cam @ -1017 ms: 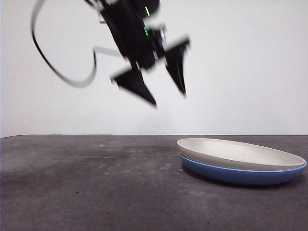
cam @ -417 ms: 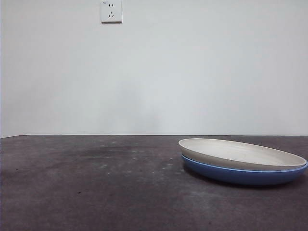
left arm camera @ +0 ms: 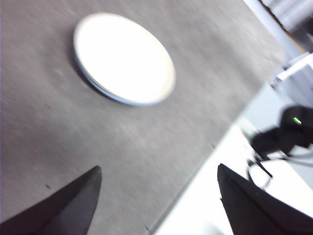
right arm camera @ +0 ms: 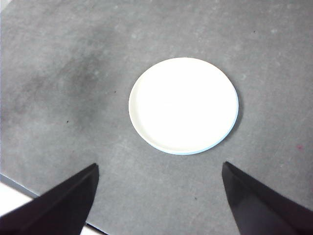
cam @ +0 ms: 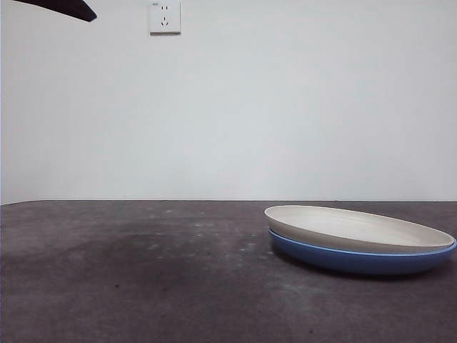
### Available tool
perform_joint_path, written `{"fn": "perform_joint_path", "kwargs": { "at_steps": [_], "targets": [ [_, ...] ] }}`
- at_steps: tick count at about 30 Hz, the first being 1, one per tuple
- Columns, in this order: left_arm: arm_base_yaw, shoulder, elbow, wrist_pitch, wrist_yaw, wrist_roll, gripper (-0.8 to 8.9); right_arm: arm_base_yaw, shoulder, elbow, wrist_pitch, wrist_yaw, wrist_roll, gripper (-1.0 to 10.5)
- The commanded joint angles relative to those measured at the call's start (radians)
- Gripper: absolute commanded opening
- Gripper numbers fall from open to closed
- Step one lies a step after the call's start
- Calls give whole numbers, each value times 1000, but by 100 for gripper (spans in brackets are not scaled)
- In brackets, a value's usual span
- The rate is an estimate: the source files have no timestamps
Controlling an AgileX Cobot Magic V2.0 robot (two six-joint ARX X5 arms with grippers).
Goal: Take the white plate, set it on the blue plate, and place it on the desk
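The white plate (cam: pixel 357 227) lies nested on the blue plate (cam: pixel 360 259) at the right of the desk (cam: pixel 143 279). From above, the white plate (right arm camera: pixel 183 105) hides nearly all of the blue plate (right arm camera: pixel 235 117), which shows only as a thin rim. My right gripper (right arm camera: pixel 159 196) hangs high over the desk, open and empty, with the stack ahead of its jaws. My left gripper (left arm camera: pixel 156 200) is also open and empty, raised near the desk's edge, far from the white plate (left arm camera: pixel 124 58). A black gripper tip (cam: pixel 68 8) shows at the front view's top left corner.
A wall socket (cam: pixel 165 16) sits on the white wall behind. The desk edge (left arm camera: pixel 195 176) runs beside my left gripper, with pale floor and a dark device with a green light (left arm camera: pixel 288 132) beyond it.
The arm that hung above the desk's middle a second ago has risen out of the front view; only a black tip now shows top left. The stacked plates have not moved.
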State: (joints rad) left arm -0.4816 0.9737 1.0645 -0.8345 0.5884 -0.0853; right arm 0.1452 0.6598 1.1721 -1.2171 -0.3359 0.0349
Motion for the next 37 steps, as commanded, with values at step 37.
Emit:
{"fn": "perform_joint_path", "kwargs": {
  "at_steps": [37],
  "targets": [
    [-13, -6, 8, 19, 14, 51, 374, -115, 658, -333, 689, 9, 144, 403]
  ]
}}
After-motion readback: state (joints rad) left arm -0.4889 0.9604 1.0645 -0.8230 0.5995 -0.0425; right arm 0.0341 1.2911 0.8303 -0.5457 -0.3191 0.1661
